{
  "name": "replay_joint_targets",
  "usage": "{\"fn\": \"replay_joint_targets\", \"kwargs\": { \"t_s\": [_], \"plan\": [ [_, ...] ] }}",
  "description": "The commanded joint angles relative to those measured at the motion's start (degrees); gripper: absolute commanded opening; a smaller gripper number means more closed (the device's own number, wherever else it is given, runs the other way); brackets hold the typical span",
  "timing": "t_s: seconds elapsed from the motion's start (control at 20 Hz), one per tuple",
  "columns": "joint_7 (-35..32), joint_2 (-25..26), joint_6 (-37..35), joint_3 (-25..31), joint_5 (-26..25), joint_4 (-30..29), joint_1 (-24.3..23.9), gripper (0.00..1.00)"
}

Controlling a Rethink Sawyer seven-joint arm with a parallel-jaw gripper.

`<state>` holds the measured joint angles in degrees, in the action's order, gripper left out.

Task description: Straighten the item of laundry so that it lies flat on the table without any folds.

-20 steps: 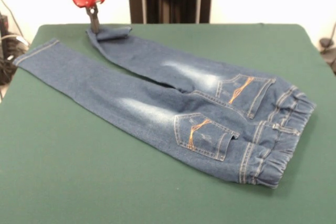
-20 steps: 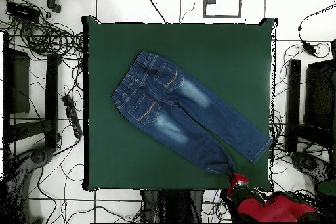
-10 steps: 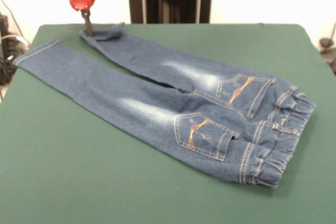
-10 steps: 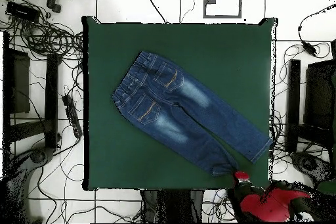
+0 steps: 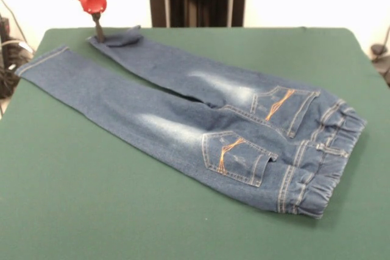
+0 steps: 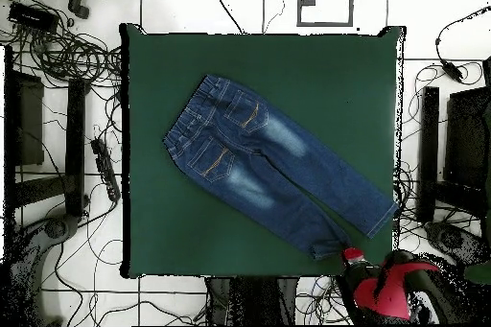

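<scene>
A small pair of blue jeans point(image 5: 201, 114) lies back-pockets-up across the green bench point(image 5: 122, 211), waistband toward the front view's right. At the bench's far left corner, the gripper point(image 5: 97, 28) pinches one leg's folded-over cuff point(image 5: 119, 36), clamped on the denim.

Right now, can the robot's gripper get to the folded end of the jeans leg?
Probably yes: the gripper is already right at the jeans' folded cuff, with nothing in its way.
</scene>
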<state>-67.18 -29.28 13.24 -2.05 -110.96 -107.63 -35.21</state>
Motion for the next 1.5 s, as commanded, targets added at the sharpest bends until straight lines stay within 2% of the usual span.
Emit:
{"fn": "replay_joint_targets", "kwargs": {
  "t_s": [0.05,0.4,0.65,1.0,1.35,1.4,1.5],
  "plan": [
    [-14.9,3.1,0.9,-3.4,-2.9,9.6,4.5,0.00],
    [-20.2,7.2,4.8,-11.7,-5.9,13.5,12.7,0.00],
    [-17.8,7.0,6.8,-12.2,-4.5,14.2,11.5,0.00],
    [-13.7,8.7,5.8,-11.6,-1.7,15.0,9.8,0.00],
    [-12.5,9.4,4.6,-11.3,0.5,15.3,9.6,0.00],
    [-11.6,9.2,3.7,-11.2,1.4,15.2,9.3,1.00],
    [-11.1,9.1,3.0,-10.9,2.2,15.0,9.1,1.00]
  ]
}}
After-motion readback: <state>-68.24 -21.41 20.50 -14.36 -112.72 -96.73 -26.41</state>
